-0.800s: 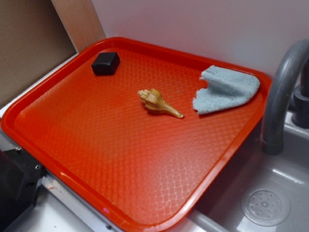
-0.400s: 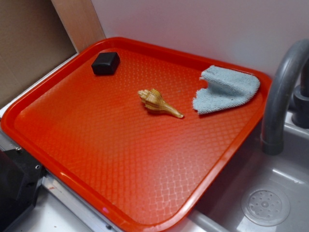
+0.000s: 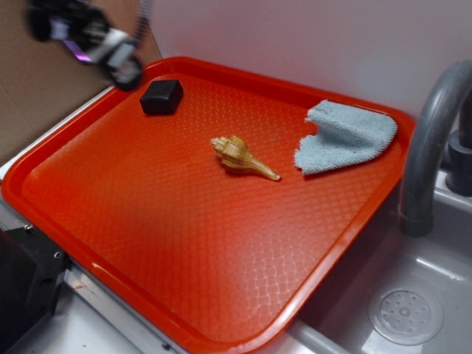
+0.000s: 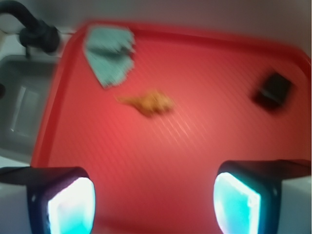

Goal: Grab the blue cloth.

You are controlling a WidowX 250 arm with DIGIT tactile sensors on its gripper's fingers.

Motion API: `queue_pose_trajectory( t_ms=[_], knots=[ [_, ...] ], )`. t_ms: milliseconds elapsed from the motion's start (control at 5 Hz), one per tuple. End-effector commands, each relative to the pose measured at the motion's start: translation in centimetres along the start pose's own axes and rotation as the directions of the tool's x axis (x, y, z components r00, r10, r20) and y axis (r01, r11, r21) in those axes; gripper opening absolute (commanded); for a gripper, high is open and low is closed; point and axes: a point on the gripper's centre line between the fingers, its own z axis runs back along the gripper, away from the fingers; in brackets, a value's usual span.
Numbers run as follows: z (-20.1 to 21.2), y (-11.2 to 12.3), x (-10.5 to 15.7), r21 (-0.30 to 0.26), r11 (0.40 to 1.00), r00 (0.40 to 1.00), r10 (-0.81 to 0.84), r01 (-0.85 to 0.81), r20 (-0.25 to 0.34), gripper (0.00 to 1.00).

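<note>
Blue cloth [image 3: 344,136], wrist view blurred.

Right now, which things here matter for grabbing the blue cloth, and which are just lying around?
For the job:
blue cloth
gripper, jaws wide apart

Lying about:
seashell
black block
red tray under all three
faucet
sink

Red tray [image 3: 88,221] w/ 3 items: blue cloth [image 3: 345,136], seashell [image 3: 243,156], black block [image 3: 161,96].
</note>
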Motion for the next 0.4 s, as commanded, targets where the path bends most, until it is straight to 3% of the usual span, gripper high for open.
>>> queue_pose_trajectory(
  t_ms=[0,200],
  knots=[
    [-7.0,-2.9,4.2,-0.050,0.984,0.984,-0.166,0.170,0.069,1.00],
    [-10.2,-4.2,3.9,-0.070,0.973,0.974,-0.217,0.222,0.071,1.00]
  ],
)
